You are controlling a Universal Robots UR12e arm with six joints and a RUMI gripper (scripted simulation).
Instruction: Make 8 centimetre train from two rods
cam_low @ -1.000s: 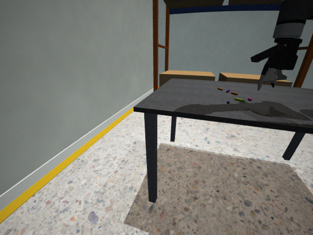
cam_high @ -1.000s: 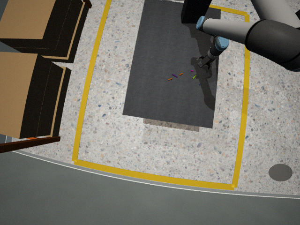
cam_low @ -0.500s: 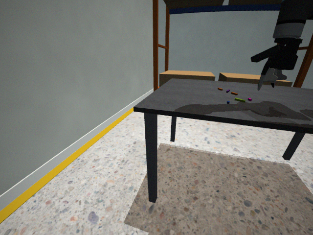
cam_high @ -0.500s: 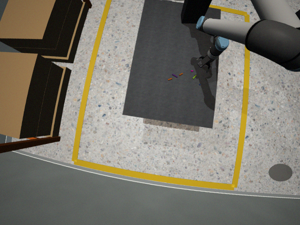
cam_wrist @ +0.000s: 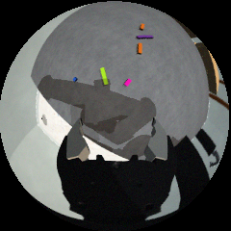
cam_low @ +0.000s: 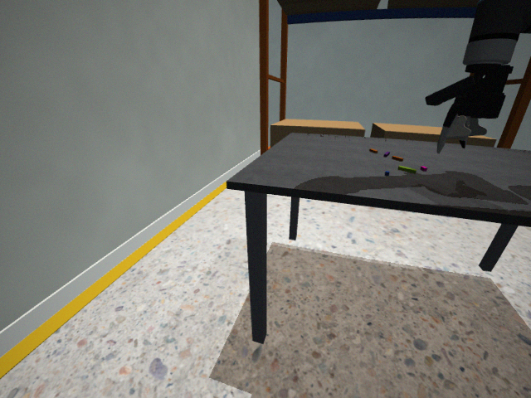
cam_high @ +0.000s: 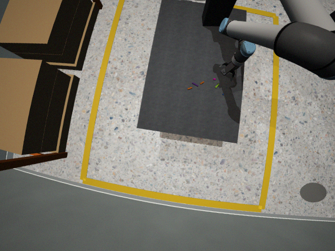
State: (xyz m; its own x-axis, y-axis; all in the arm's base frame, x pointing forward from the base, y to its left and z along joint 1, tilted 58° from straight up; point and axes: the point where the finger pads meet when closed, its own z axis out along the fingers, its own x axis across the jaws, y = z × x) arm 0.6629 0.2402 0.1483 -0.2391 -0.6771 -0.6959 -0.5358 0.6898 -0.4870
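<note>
Several small rods lie apart on the dark table (cam_high: 172, 113) (cam_low: 325, 167) (cam_wrist: 87, 43). A purple rod (cam_high: 194, 84) (cam_low: 386, 153) (cam_wrist: 144, 37) lies between two orange rods: one orange rod (cam_high: 202, 82) (cam_low: 397, 157) (cam_wrist: 140, 47) and a second orange rod (cam_high: 189, 88) (cam_low: 373, 150) (cam_wrist: 141, 26). A lime rod (cam_high: 216, 85) (cam_low: 406, 169) (cam_wrist: 104, 76), a magenta rod (cam_high: 214, 79) (cam_low: 423, 168) (cam_wrist: 127, 82) and a tiny blue rod (cam_high: 222, 94) (cam_low: 387, 172) (cam_wrist: 75, 79) lie closer to the gripper. My gripper (cam_high: 226, 70) (cam_low: 450, 138) (cam_wrist: 116, 118) is open and empty, raised above the table beside the magenta rod.
The table's right edge lies close to the gripper. Cardboard boxes (cam_high: 24, 89) (cam_low: 317, 126) sit on a shelf rack beyond the table's far side. Yellow floor tape (cam_high: 100, 81) frames the work area.
</note>
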